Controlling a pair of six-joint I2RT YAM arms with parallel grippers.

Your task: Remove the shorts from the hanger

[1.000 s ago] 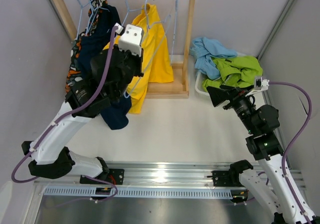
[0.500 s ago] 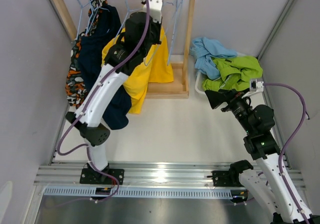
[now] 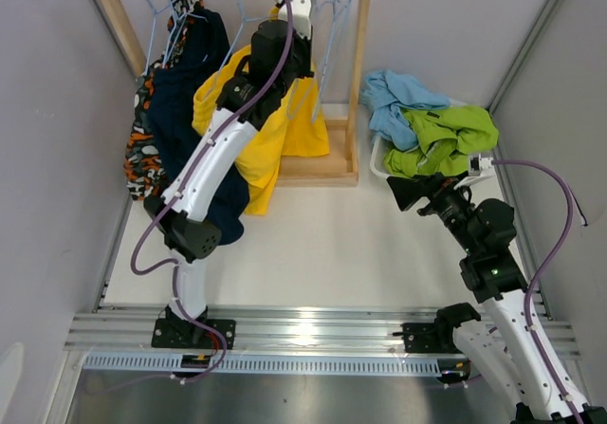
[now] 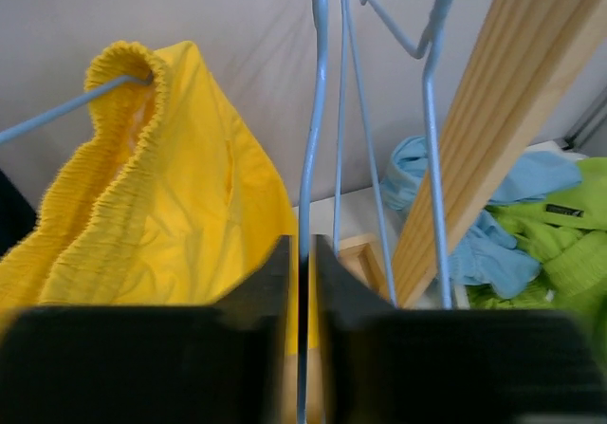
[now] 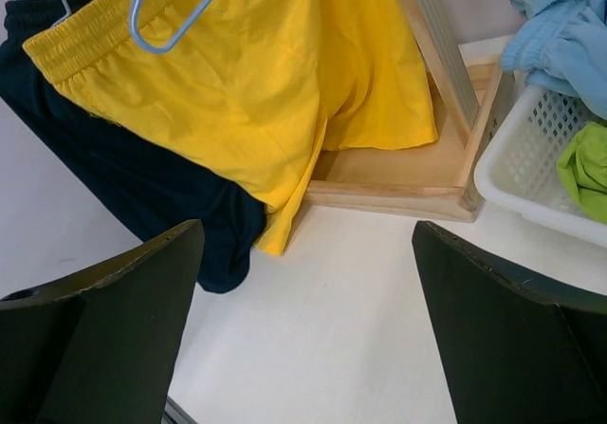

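So the left gripper (image 4: 302, 246) is slightly open around a thin blue wire hanger (image 4: 310, 111). Its jaws nearly touch, with just the wire running up between them, high up by the top rail of the wooden rack (image 3: 358, 64). Just left of that wire, the yellow shorts (image 4: 161, 206) hang by their elastic waistband off a second hanger (image 4: 57, 113) (the band's bunched over one wire end, so they sit lopsided). Further left along the rail the navy shorts (image 3: 185, 92) hang down long, touching the yellow pair. The camo shorts (image 3: 140, 144) are at the left end of the rack, right against the navy ones. The rack itself stands along the far edge of the table (image 3: 322, 244), over its left half. On the other side, the right gripper (image 5: 305, 234) is spread wide with nothing in it, hanging over the right side of the table and facing the rack. Just past it, a white basket (image 5: 531, 187) sits by the far right corner, beside the rack's base. The light blue shorts (image 3: 394, 97) and lime green shorts (image 3: 446, 135) are heaped in it, with the blue pair spilling over the far rim.
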